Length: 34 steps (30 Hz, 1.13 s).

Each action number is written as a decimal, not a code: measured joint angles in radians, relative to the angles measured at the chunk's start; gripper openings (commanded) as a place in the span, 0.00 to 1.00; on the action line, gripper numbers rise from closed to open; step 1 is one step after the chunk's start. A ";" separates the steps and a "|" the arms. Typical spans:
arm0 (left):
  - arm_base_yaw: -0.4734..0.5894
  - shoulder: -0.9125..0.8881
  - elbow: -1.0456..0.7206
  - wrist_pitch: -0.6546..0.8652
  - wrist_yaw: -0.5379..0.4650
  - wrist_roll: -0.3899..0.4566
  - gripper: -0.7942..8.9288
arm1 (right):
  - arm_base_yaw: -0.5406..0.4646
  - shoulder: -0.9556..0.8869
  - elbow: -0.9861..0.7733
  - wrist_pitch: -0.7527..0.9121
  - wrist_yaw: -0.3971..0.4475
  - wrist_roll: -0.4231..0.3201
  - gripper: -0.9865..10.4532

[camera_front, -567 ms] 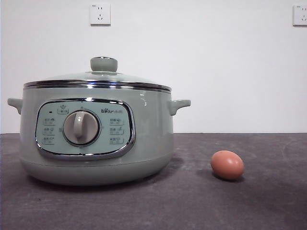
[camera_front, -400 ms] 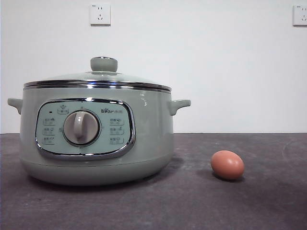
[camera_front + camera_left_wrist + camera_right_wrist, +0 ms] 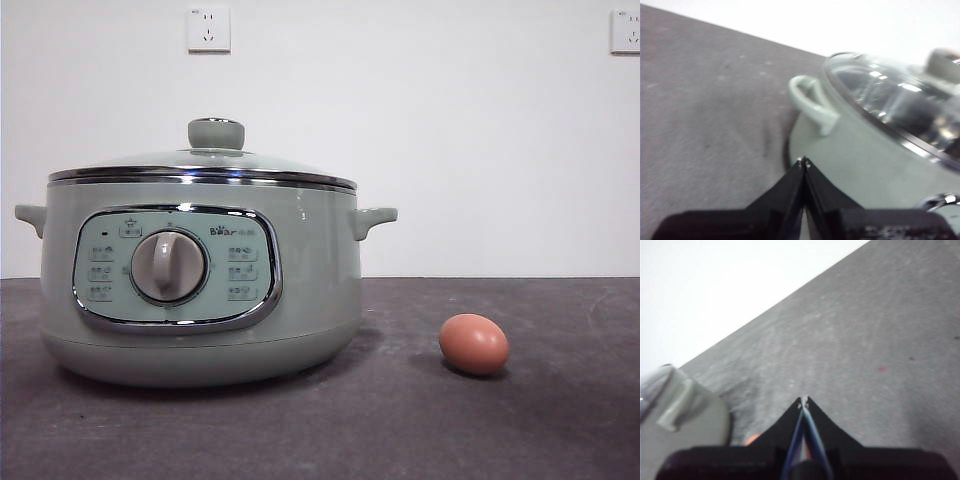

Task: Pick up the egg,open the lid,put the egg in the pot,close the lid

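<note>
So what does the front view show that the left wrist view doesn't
Only the front view shows the egg lying on the table beside the pot, apart from it, plus the pot's control panel with its dial and two wall sockets. Only the left wrist view shows the left pincer, jaws shut, close to the pot's side below one handle. Both show the pot with the lid seated on it, its knob, and the dark table.

wall (image 3: 450,150): plain white, flat and bare
sockets: one white wall socket (image 3: 208,29) high up, another socket (image 3: 625,31) at the far edge
table (image 3: 400,420): dark grey, rough, a bit speckled
</note>
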 measured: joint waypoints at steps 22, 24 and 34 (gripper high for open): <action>0.000 0.343 0.528 -0.122 0.039 0.005 0.08 | 0.000 0.516 0.638 -0.187 -0.185 -0.161 0.09; 0.000 0.394 0.568 -0.130 0.084 0.013 0.08 | 0.000 0.572 0.698 -0.211 -0.223 -0.199 0.09; 0.000 0.685 0.731 -0.137 0.410 0.035 0.41 | 0.042 0.868 0.892 -0.352 -0.389 -0.328 0.46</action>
